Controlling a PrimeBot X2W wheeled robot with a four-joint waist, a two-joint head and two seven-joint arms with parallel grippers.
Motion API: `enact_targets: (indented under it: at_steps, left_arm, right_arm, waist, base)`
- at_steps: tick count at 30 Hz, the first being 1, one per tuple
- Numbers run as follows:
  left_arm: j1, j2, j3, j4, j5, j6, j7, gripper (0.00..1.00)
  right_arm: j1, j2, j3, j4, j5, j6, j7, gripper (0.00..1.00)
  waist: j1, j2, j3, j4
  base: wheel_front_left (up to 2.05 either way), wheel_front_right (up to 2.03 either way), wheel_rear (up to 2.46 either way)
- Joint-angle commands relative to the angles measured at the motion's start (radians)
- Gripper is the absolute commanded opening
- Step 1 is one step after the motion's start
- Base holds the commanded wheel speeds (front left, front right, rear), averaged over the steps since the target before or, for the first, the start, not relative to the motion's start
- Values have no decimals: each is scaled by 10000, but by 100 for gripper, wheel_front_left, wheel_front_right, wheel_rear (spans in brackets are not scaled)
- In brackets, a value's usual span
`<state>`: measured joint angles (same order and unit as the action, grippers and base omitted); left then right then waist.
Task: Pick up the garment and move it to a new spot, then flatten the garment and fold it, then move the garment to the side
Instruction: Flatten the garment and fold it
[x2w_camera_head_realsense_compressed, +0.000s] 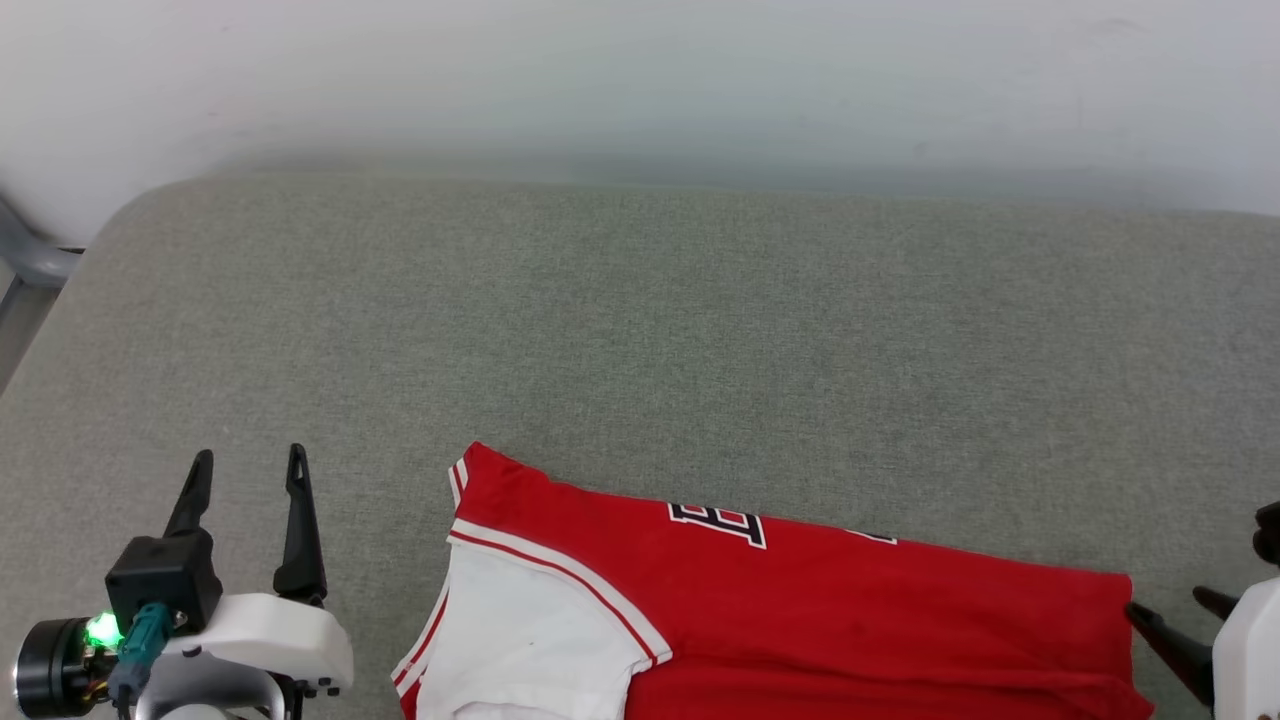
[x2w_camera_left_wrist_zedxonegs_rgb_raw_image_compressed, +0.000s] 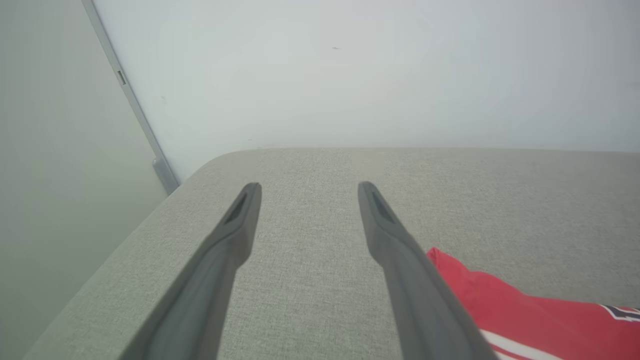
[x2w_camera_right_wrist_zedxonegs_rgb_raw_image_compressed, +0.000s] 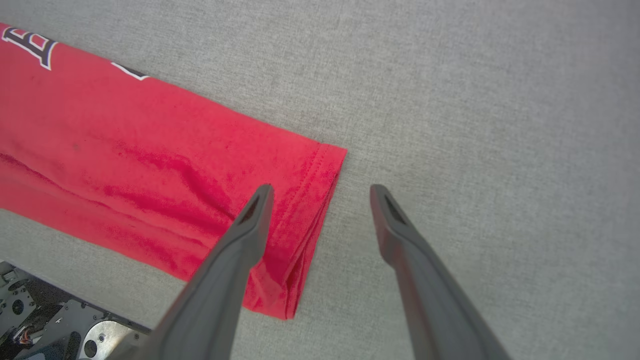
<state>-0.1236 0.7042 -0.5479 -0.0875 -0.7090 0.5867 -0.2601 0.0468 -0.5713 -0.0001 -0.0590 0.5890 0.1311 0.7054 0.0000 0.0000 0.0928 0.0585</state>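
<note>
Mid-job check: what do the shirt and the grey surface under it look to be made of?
Garment: thin, matte knit cloth, probably cotton or polyester jersey; it lies in soft creases and has a stitched hem. Grey surface: matte woven upholstery fabric with a fine weave visible; its rounded corner suggests padding beneath.

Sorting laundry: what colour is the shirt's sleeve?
White sleeve, red-striped trim; head view best.
</note>
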Motion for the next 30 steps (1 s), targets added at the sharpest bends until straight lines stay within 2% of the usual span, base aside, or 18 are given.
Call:
enact_targets:
  at_steps: [1, 8, 16, 24, 25, 26, 27, 30]
  left_arm:
    - [237, -238, 274, -31, 339, 14, -66, 100]
    - [1144, -1809, 2027, -317, 1960, -163, -66, 100]
    - [1753, -3468, 3219, -160, 3463, -1183, -67, 100]
    - [1840, -4609, 4102, 109, 4797, -2155, -58, 100]
    - [1848, -4716, 4193, 145, 4916, -2267, -58, 100]
    - [1865, -4835, 4299, 190, 5000, -2390, -58, 100]
    - [1878, -4910, 4390, 217, 5113, -2515, -58, 100]
    - [1948, -5124, 4591, 294, 5458, -2826, -58, 100]
  right_arm:
    - [16, 87, 71, 108, 28, -11, 43, 100]
    - [-76, 290, 374, 940, 20, -10, 55, 100]
    - [-218, 391, 1068, 2162, 248, -10, -178, 100]
    - [-232, 583, 2092, 3102, 531, -1, -444, 100]
    - [-259, 583, 2216, 3110, 575, 9, -558, 51]
    - [-311, 567, 2261, 3120, 588, 9, -698, 12]
    - [-366, 522, 2307, 3151, 613, 7, -784, 0]
    - [-533, 333, 2172, 3228, 650, -7, -1143, 0]
  waist:
    - [0, 0, 55, 60]
    - [0, 0, 281, 313]
    - [0, 0, 535, 535]
    - [0, 0, 678, 667]
    - [0, 0, 682, 660]
    - [0, 0, 681, 644]
    - [0, 0, 668, 624]
    - [0, 0, 596, 539]
  base:
    - [0, 0, 0]
    - [0, 0, 0]
    - [0, 0, 0]
    - [0, 0, 0]
    - [0, 0, 0]
    - [0, 0, 0]
    - [0, 0, 0]
    - [0, 0, 0]
